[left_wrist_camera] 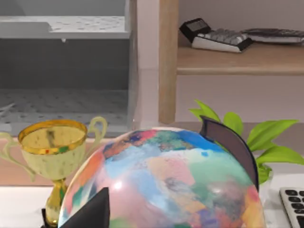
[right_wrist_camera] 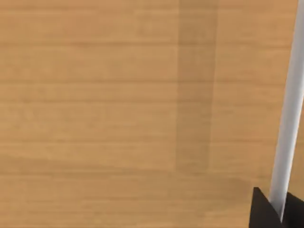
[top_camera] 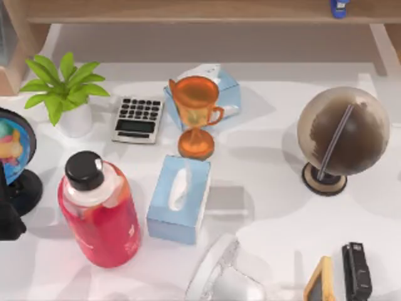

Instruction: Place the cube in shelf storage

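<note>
- The wooden shelf storage (top_camera: 188,9) runs along the bench's (top_camera: 269,125) far edge.
- I cannot see where the cube is.
- The left arm (top_camera: 7,213) waits at the bench's left edge.
- I cannot tell how either pincer stands.

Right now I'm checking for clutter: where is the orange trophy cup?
In the top view the orange trophy cup stands mid-desk, against the light blue tissue box behind it, with the grey calculator at its left.
</note>
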You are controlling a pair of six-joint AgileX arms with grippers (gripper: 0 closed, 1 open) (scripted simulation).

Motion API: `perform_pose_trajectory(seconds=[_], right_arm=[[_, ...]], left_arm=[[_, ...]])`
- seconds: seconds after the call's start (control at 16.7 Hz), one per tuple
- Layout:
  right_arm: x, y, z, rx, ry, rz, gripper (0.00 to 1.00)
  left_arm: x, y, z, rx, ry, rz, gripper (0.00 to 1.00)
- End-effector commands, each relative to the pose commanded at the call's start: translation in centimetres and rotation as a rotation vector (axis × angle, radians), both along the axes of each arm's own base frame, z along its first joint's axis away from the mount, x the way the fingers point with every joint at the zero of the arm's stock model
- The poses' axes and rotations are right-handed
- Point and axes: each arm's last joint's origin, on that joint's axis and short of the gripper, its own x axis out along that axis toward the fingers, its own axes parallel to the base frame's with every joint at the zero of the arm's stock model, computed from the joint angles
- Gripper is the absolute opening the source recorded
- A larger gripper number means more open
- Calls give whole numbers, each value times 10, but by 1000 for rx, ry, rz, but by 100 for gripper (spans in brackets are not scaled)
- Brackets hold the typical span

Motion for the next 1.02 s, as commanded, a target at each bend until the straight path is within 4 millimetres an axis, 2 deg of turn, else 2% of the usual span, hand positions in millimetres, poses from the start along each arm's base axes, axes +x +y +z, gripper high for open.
perform_pose_trajectory(seconds=[0.18,0.48,0.84,1.02], right_arm=[[-15,-2,5,-12,-19,0,0],[-18,-1,5,-13,-20,5,0],[-69,0,4,-10,-15,5,0],[-76,0,4,-11,-18,5,0]], left_arm=[[0,0,0,0,0,0,100],[0,0,0,0,0,0,100],[0,0,0,0,0,0,100],[0,0,0,0,0,0,100]])
